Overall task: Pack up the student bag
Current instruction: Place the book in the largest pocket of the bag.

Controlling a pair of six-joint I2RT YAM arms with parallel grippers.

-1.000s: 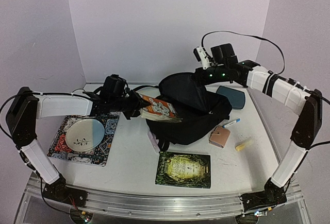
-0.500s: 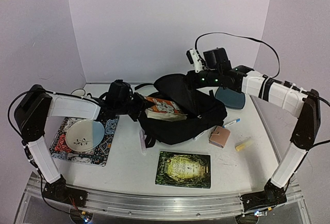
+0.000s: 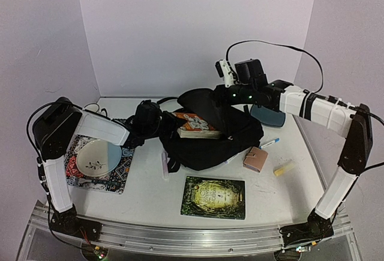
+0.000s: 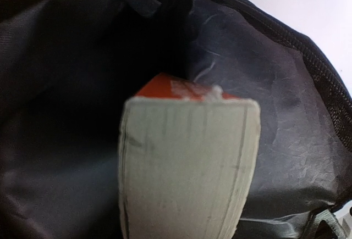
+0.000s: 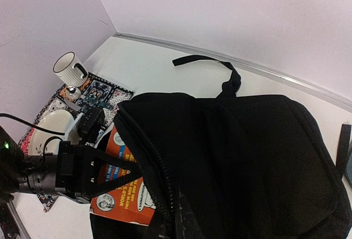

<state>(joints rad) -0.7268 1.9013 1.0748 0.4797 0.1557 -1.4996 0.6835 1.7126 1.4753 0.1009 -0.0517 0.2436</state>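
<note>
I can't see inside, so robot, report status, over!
Left gripper shut on orange book, partway into student bag. Right gripper shut on bag's flap, mouth open. Nothing seen blocking inside.

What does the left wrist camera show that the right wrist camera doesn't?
Only the left wrist view shows the student bag's grey inner lining and the orange book's page edges, pointing into the opening. Only the right wrist view shows the bag's black outside, its top handle, the left gripper clamped on the book, and a mug and plate on a patterned mat. Both show the bag and the book.
</note>
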